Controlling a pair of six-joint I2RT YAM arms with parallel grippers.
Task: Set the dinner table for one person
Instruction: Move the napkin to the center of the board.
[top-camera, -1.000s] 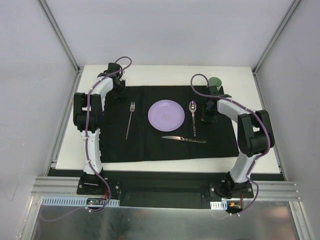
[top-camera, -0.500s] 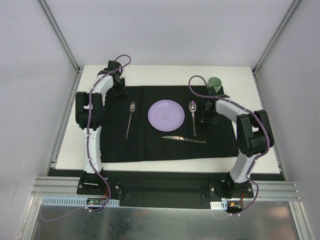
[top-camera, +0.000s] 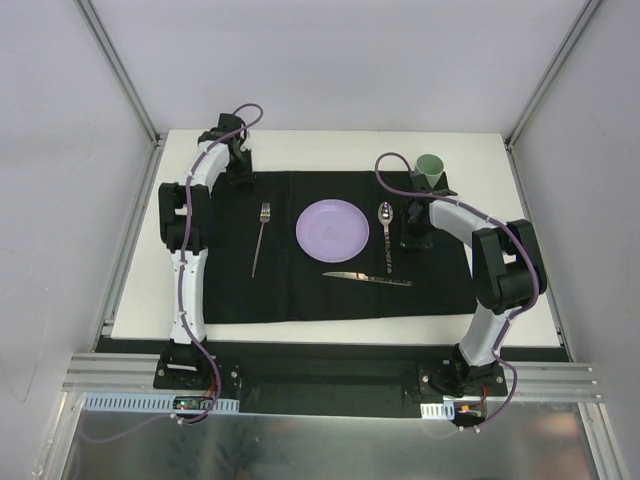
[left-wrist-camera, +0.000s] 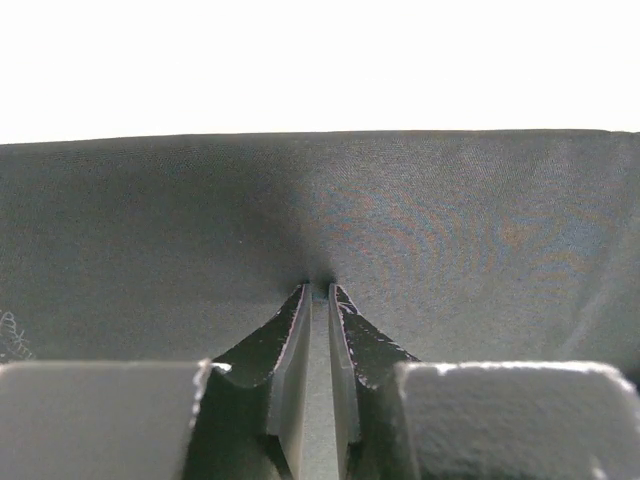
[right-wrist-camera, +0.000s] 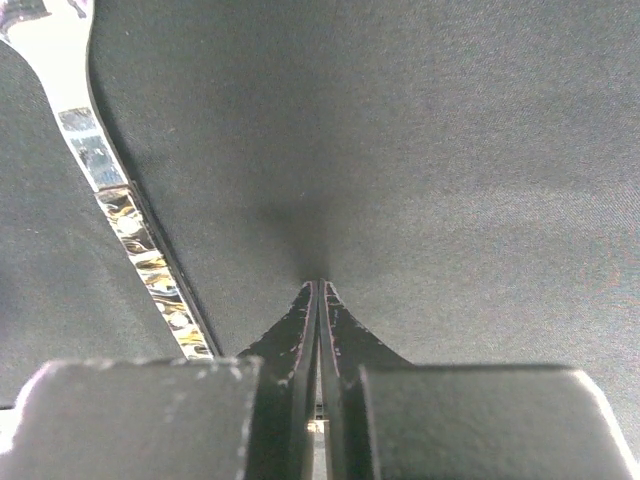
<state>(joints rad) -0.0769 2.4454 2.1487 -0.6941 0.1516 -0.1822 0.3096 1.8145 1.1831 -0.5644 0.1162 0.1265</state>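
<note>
Top view: white dinner table (top-camera: 300, 142) carries black cloth mat (top-camera: 300, 295) with fork (top-camera: 260, 238), purple plate (top-camera: 332, 230), spoon (top-camera: 385, 235) and green cup (top-camera: 430, 165). Knife (top-camera: 367, 279) lies crosswise near the plate, long axis left-right. Right gripper (top-camera: 414, 238) is nearer the knife, probably the next fix. Left gripper (top-camera: 238, 176) sits at the mat's far-left corner.

Left wrist: jaws almost together, slim gap, tips on cloth; pinch unclear.

Right wrist: jaws pressed together, tips on cloth just beside the spoon handle.

Left tool (left-wrist-camera: 320, 288) nearly closed, right tool (right-wrist-camera: 320, 284) pressed closed, both pointing steeply downward.
</note>
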